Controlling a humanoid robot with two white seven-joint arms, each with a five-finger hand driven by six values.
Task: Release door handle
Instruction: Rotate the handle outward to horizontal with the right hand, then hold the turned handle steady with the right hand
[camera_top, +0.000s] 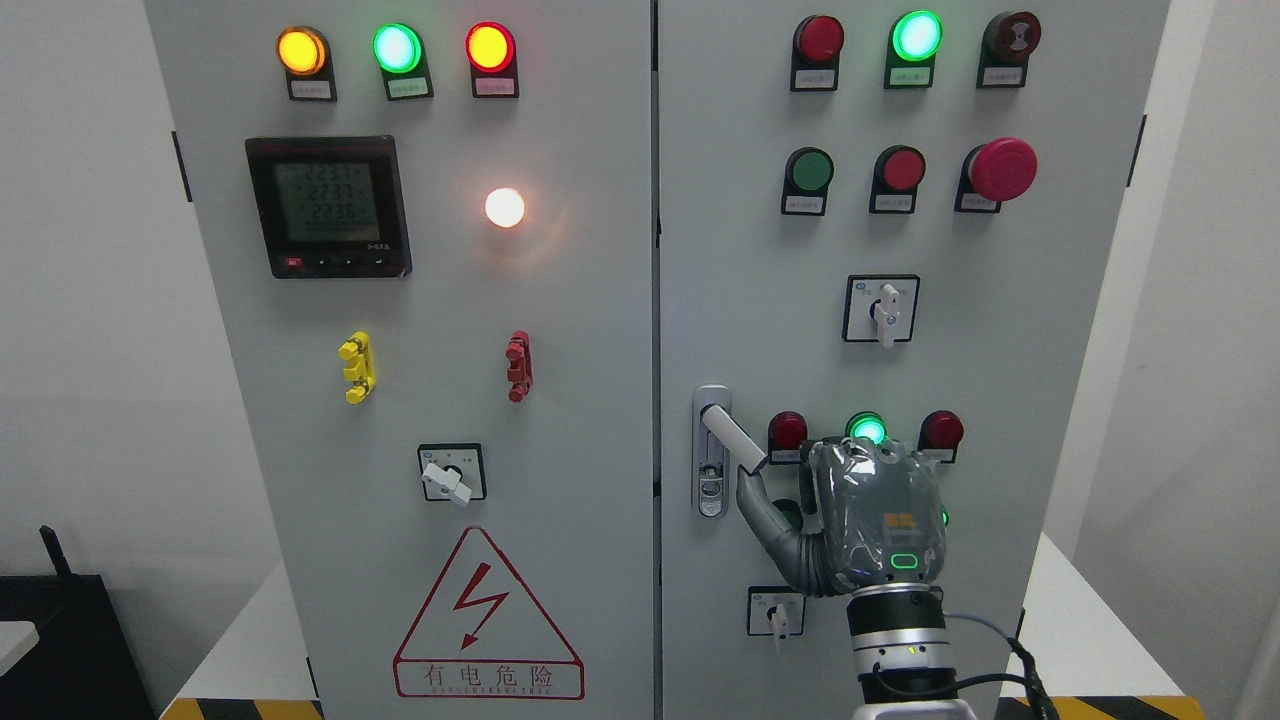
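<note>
The door handle (731, 438) is a white lever on a grey lock plate (710, 490) at the left edge of the right cabinet door (740, 250). The lever is swung out and slants down to the right. My right hand (820, 490) comes up from the bottom edge, its back toward the camera, just right of the handle. Its thumb (757, 505) stretches up-left, with the tip right under the lever's free end. The hand does not close around the lever. The other fingers are mostly hidden behind the back of the hand.
The right door carries indicator lamps (866, 428), push buttons, a red mushroom stop button (1001, 168) and rotary switches (884, 310). The left door (580, 400) has a meter (328, 206), lamps, a switch and a warning triangle (487, 625). White platform edges flank the cabinet.
</note>
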